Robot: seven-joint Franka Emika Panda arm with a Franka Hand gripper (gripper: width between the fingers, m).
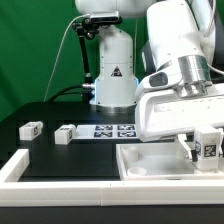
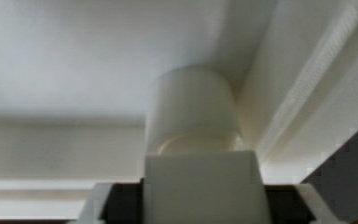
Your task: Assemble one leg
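My gripper (image 1: 200, 150) is low over the exterior view's right side of the large white tray-shaped piece (image 1: 150, 163). It is shut on a white leg (image 1: 210, 150) whose tag faces the camera. In the wrist view the leg (image 2: 201, 110) runs straight out from between the jaws of the gripper (image 2: 202, 195), close against a raised rim of the tray-shaped piece (image 2: 309, 90), near its corner. I cannot tell whether the leg's end touches the piece. Two more legs lie on the black table at the exterior view's left, one (image 1: 30, 129) and another (image 1: 66, 132).
The marker board (image 1: 113, 129) lies on the table in front of the arm's base (image 1: 112, 90). A white rail (image 1: 40, 165) runs along the near edge at the exterior view's left. A green backdrop stands behind.
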